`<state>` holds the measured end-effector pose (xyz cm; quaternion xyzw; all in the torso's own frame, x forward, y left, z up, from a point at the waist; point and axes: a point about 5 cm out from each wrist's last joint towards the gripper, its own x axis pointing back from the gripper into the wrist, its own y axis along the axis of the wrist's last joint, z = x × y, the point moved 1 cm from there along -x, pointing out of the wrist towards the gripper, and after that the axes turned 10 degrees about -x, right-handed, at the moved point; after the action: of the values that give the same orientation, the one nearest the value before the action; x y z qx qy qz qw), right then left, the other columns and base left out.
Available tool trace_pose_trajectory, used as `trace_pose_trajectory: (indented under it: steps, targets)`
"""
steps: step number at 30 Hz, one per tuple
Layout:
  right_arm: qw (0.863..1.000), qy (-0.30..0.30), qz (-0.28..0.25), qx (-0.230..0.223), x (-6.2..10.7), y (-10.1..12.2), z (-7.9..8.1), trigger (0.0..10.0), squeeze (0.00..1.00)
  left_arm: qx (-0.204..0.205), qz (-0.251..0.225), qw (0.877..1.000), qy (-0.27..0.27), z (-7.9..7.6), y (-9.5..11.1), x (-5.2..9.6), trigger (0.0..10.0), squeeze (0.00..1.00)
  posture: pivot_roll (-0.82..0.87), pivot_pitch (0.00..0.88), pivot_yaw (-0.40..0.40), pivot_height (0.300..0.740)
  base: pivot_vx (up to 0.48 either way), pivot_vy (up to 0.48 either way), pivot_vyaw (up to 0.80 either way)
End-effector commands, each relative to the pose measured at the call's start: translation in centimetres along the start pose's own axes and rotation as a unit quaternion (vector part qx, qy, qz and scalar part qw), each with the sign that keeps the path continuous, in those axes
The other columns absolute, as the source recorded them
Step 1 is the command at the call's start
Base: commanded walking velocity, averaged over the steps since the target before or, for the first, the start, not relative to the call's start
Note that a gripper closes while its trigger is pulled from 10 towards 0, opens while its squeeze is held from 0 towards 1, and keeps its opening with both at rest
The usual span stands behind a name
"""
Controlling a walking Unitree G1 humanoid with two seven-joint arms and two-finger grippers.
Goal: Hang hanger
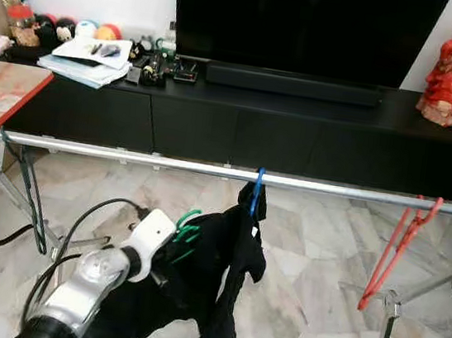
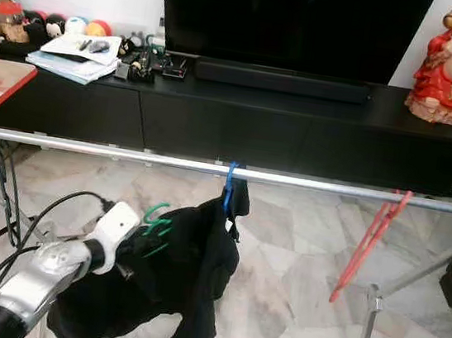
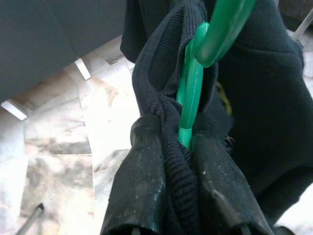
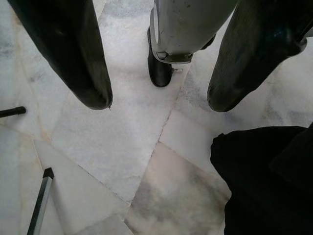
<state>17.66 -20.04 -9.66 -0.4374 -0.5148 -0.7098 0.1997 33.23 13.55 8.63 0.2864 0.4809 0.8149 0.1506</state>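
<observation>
Green hanger held below the rail
Left gripper is clenched on hanger and black garment; right gripper is spread open over marble floor

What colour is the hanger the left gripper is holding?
Green. The hanger, wrapped in black cloth, shows best in the left wrist view, clamped by the left gripper.

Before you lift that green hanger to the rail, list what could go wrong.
1. The left gripper pinches the green hanger together with bunched black garment fabric, so the hanger may slip.
2. The garment drapes against the clothes on the blue hanger and could drag them along the metal rail.
3. The hook sits well below the rail and could miss it.
</observation>
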Motion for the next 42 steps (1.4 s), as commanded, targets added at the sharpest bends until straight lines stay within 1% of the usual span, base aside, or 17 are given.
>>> trace_pose_trajectory:
  steps: [1,3,5,6,8,13,14,19,23,26,27,31,33,39,41,42]
  targets:
    - [1.0,-0.002,0.008,0.001,0.0,-0.3,0.0,10.0,0.0,-0.012,-0.014,1.0,0.007,0.7,1.4,-0.8,10.0,0.0,0.05,0.057,0.001,0.74,0.0,0.0,0.0]
    - [1.0,-0.002,0.008,0.0,0.0,-0.3,0.0,10.0,0.0,-0.013,-0.008,1.0,0.025,1.5,1.9,-1.6,10.0,0.0,0.05,0.054,0.004,0.74,0.0,0.0,0.0]
    - [1.0,-0.002,0.008,-0.001,0.0,-0.3,0.0,10.0,0.0,-0.007,-0.003,0.999,0.043,2.2,2.2,-1.9,10.0,0.0,0.04,0.053,0.004,0.74,0.0,0.0,0.0]
    - [1.0,-0.003,0.008,-0.002,0.0,-0.3,0.0,10.0,0.0,0.002,-0.005,0.998,0.058,2.8,2.6,-2.1,10.0,0.0,0.04,0.052,0.003,0.74,0.0,0.0,0.0]
    - [1.0,-0.003,0.008,-0.001,0.0,-0.3,0.0,10.0,0.0,0.004,-0.009,0.998,0.069,3.3,3.0,-2.3,10.0,0.0,0.04,0.051,0.002,0.74,0.0,0.0,0.0]
    - [1.0,-0.004,0.007,0.0,0.0,-0.3,-0.1,10.0,0.0,0.005,-0.012,0.993,0.117,5.1,4.0,-2.5,10.0,0.0,0.04,0.049,-0.002,0.74,0.0,0.0,0.0]
    - [1.0,-0.004,0.007,0.0,0.0,-0.2,-0.1,10.0,0.0,0.01,-0.011,0.99,0.138,5.8,4.2,-2.6,10.0,0.0,0.04,0.047,-0.002,0.74,0.0,0.0,0.0]
    - [1.0,-0.003,0.007,0.003,0.0,-0.2,-0.1,10.0,0.0,0.021,0.008,0.983,0.182,7.1,4.4,-2.7,10.0,0.0,0.04,0.045,-0.004,0.74,0.0,0.0,0.0]
    - [1.0,-0.004,0.007,0.003,0.0,-0.1,-0.1,10.0,0.0,0.031,0.024,0.98,0.194,7.4,4.2,-2.8,10.0,0.0,0.04,0.045,-0.004,0.74,0.0,0.0,0.0]
    - [1.0,-0.004,0.007,0.004,0.0,-0.1,-0.2,10.0,0.0,0.037,0.054,0.979,0.192,7.2,3.6,-3.0,10.0,0.0,0.04,0.046,-0.003,0.74,0.0,0.0,0.0]
    - [1.0,-0.004,0.007,0.005,0.0,-0.1,-0.2,10.0,0.0,0.043,0.069,0.978,0.193,7.1,3.3,-3.1,10.0,0.0,0.04,0.047,-0.002,0.74,0.0,0.0,0.0]
    - [1.0,-0.004,0.008,0.005,0.0,-0.1,-0.1,10.0,0.0,0.064,0.1,0.975,0.189,6.7,2.3,-3.1,10.0,0.0,0.04,0.05,-0.001,0.74,0.0,0.0,0.0]
    - [1.0,-0.004,0.008,0.005,0.0,-0.1,-0.1,10.0,0.0,0.067,0.102,0.975,0.187,6.6,2.2,-3.2,10.0,0.0,0.04,0.05,-0.001,0.74,0.0,0.0,0.0]
    - [1.0,-0.004,0.008,0.006,0.0,-0.2,-0.1,10.0,0.0,0.083,0.138,0.974,0.161,5.3,0.8,-3.3,10.0,0.0,0.04,0.056,-0.001,0.74,0.0,0.0,0.0]
    - [1.0,-0.004,0.009,0.007,0.0,-0.2,-0.1,10.0,0.0,0.085,0.139,0.973,0.162,5.3,0.8,-3.3,10.0,0.0,0.04,0.058,-0.001,0.74,0.0,0.0,0.0]
    - [1.0,-0.004,0.009,0.007,0.0,-0.2,-0.1,10.0,0.0,0.08,0.13,0.974,0.167,5.4,0.9,-3.3,10.0,0.0,0.04,0.059,0.002,0.74,0.0,0.0,0.0]
